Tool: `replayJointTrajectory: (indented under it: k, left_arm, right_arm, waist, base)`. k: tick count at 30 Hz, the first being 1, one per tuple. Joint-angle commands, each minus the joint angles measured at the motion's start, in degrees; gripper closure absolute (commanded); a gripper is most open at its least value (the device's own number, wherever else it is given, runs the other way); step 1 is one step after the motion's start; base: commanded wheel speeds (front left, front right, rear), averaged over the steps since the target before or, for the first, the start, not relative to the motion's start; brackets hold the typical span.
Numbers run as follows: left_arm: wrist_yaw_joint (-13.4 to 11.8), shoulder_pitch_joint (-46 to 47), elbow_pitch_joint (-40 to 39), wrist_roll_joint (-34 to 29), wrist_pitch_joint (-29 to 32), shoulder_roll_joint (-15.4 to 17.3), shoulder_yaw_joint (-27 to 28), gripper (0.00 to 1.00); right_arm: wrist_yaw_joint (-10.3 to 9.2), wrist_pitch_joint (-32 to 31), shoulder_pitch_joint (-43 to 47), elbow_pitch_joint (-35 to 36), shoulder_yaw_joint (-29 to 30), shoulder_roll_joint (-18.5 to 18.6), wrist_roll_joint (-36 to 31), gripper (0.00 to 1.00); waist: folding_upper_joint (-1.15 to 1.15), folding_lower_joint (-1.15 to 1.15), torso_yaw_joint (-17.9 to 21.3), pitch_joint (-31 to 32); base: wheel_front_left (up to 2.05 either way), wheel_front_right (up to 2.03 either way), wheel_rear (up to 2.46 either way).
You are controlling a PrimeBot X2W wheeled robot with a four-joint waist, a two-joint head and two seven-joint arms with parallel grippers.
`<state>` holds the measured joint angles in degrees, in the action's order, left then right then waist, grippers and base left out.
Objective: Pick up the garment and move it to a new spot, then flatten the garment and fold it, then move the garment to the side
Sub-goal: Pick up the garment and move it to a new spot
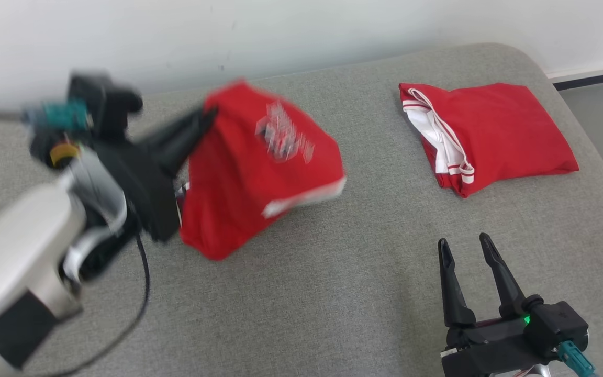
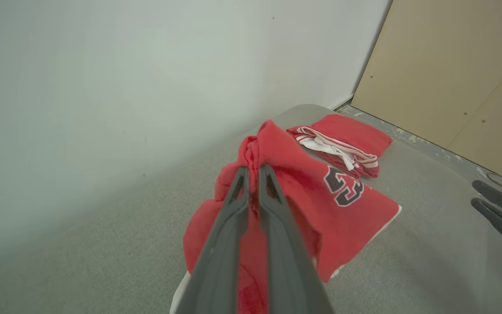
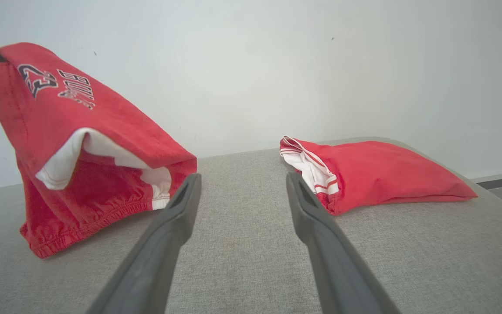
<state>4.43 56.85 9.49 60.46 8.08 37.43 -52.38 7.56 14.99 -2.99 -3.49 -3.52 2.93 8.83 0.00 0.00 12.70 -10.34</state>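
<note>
Between the two long dark fingers of my left pincer (image 2: 253, 171), pressed together, a bunched ridge of the soft red garment (image 2: 307, 187) is pinched. It hangs from there like a tent, showing a white lining and a dark "23", with its lower hem reaching the woven grey cushion (image 1: 333, 293). Beyond it lies a folded red bundle (image 1: 495, 131) with white stripes. My right pincer (image 1: 464, 242) stands spread and empty, well apart.

The left gripper (image 1: 204, 118) was seen raised at the left on its pale forearm (image 1: 13, 251), blurred, its fingers pressed together on a pinch of the red garment (image 1: 259, 173), while the right gripper (image 1: 464, 242) was held low at the lower right, fingers spread wide and holding nothing.
</note>
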Motion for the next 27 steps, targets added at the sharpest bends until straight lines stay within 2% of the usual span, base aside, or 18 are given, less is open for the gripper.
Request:
replayJointTrajectory:
  k: [1,9,12,13,14,15,18,25,27]
  left_arm:
    - [-0.3,-1.8,0.5,0.7,-0.5,-0.1,-0.2,1.00]
    - [0.1,-11.0,9.8,2.2,-4.4,-1.9,-2.7,1.00]
    - [0.6,-13.6,13.8,2.9,-5.7,-3.4,-3.6,1.00]
    - [0.7,-13.9,15.0,2.5,-6.2,-3.6,-3.9,0.98]
    - [0.8,-13.9,16.1,1.9,-7.0,-4.0,-4.1,0.61]
    - [1.0,-14.1,16.9,1.8,-7.7,-4.6,-4.2,0.00]
    - [1.4,-14.1,17.8,3.3,-11.2,-6.2,-2.4,0.00]
    - [0.7,-12.9,16.9,1.9,-18.8,-5.8,0.7,0.00]
    - [-0.3,-13.5,16.3,0.9,-20.8,-5.1,1.8,0.00]
  right_arm:
    - [-0.17,0.2,0.3,0.0,-0.1,-0.1,-0.2,0.00]
    - [-0.17,0.2,-0.1,-1.1,-1.7,-0.1,-0.5,0.00]
    - [-0.17,0.2,-0.1,-1.5,-2.1,-0.1,-0.5,0.00]
    - [-0.17,0.2,-0.1,-1.6,-2.1,-0.1,-0.5,0.00]
    - [-0.17,0.2,-0.2,-1.6,-2.0,-0.1,-0.4,0.00]
    - [-0.17,0.2,-0.1,-1.7,-1.9,-0.1,-0.4,0.00]
    - [-0.17,0.2,0.8,-1.6,-1.3,-0.1,-0.8,0.00]
    - [-0.17,0.2,2.1,-1.4,0.2,-0.1,-1.7,0.00]
    - [-0.17,0.2,2.2,-1.3,0.6,-0.1,-2.0,0.00]
  waist:
    - [0.00,0.00,-0.1,0.1]
    - [0.00,0.00,-0.1,0.7]
    - [0.00,0.00,0.0,1.1]
    - [0.00,0.00,0.0,1.3]
    - [0.00,0.00,-0.2,1.5]
    - [0.00,0.00,-0.4,1.8]
    - [0.00,0.00,-1.8,2.8]
    - [0.00,0.00,-5.2,5.4]
    - [0.00,0.00,-6.1,6.2]
  base:
    - [0.00,0.00,0.00]
    - [0.00,0.00,0.00]
    - [0.00,0.00,0.00]
    - [0.00,0.00,0.00]
    - [0.00,0.00,0.00]
    - [0.00,0.00,0.00]
    - [0.00,0.00,0.00]
    - [0.00,0.00,0.00]
    - [0.00,0.00,0.00]
